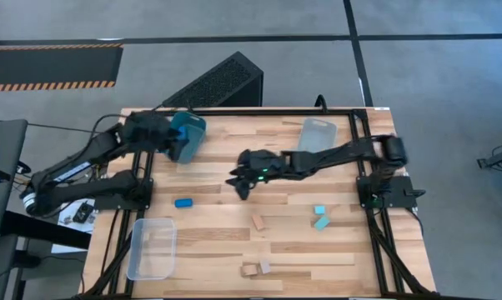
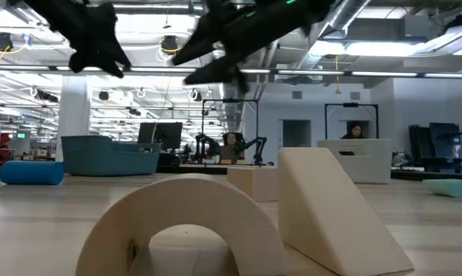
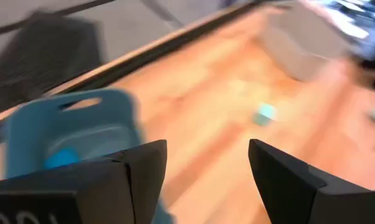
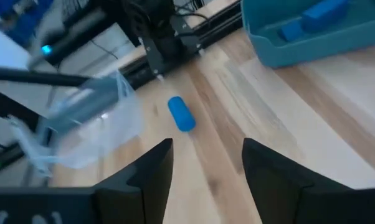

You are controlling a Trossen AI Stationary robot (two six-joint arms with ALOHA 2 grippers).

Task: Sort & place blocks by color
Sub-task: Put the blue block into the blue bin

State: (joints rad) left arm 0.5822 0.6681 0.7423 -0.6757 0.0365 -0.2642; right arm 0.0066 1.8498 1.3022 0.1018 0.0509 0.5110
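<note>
A: Left side first?

B: Left gripper [image 1: 183, 140] hangs over the teal bin [image 1: 189, 127] at the table's far edge, fingers parted, nothing between them. Blue blocks [image 4: 314, 17] lie inside that bin.

A: Middle?

B: One blue block [image 1: 183, 202] lies loose on the wood. Right gripper [image 1: 237, 182] is above the table just beside it, fingers apart, empty.

A: Further right?

B: Tan blocks [image 1: 258, 222] toward the near edge; two cyan blocks [image 1: 320, 217] near the right rail.

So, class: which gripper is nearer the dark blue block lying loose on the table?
Right gripper is nearer the dark blue block; left gripper hangs over the teal bin.
</note>
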